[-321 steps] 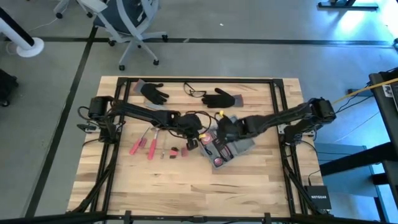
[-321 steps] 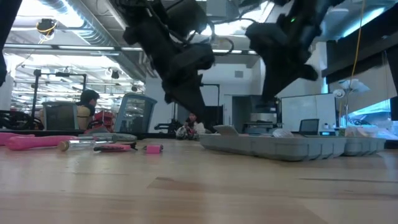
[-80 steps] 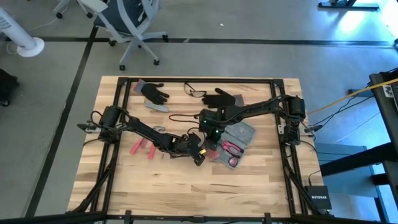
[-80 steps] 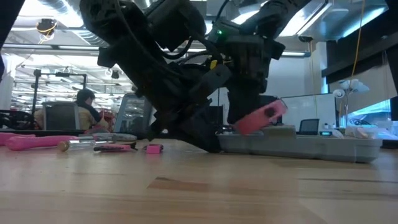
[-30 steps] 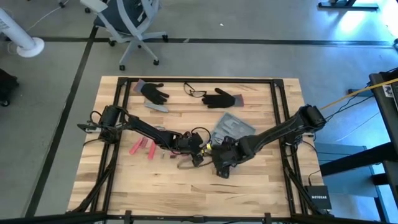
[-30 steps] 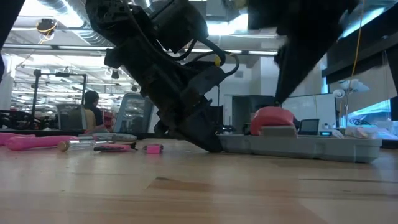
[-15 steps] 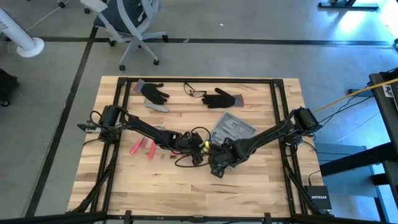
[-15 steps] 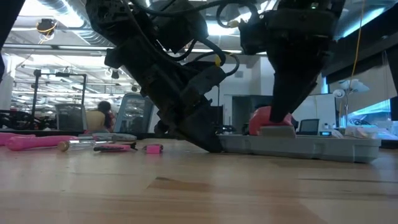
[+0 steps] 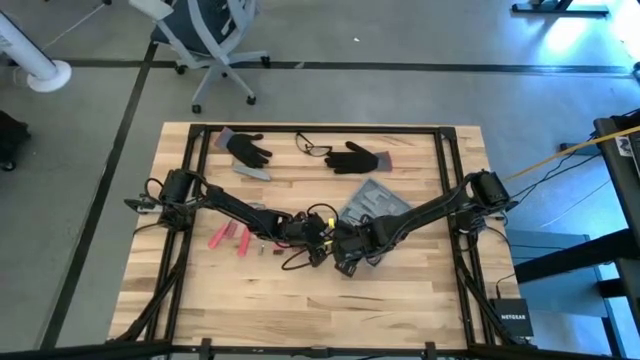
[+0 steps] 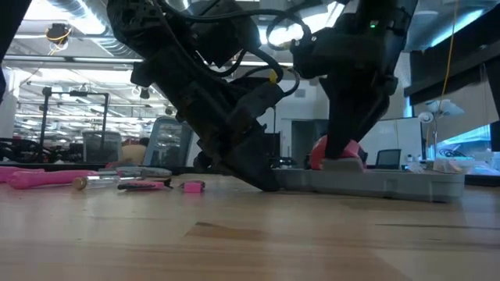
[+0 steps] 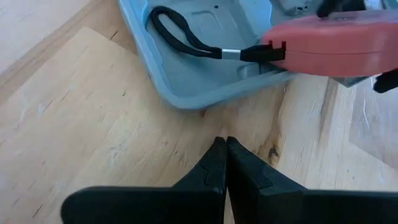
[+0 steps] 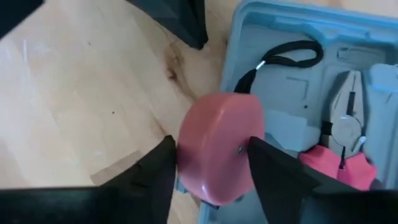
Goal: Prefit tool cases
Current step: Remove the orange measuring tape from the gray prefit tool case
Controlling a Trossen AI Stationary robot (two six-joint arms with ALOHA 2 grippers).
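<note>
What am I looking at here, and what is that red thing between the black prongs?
Two robot arms work at a wooden table. One camera looks down, one sits at table height, one rides each wrist. The right tool straddles a red tape measure at the corner of the open grey-blue tool case, where pliers already lie. The left tool is shut, empty, resting on the wood by that corner. Gloves, glasses and loose red-handled tools lie elsewhere.

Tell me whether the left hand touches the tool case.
Apart: the left wrist view shows bare wood between the shut left hand and the tool case.
</note>
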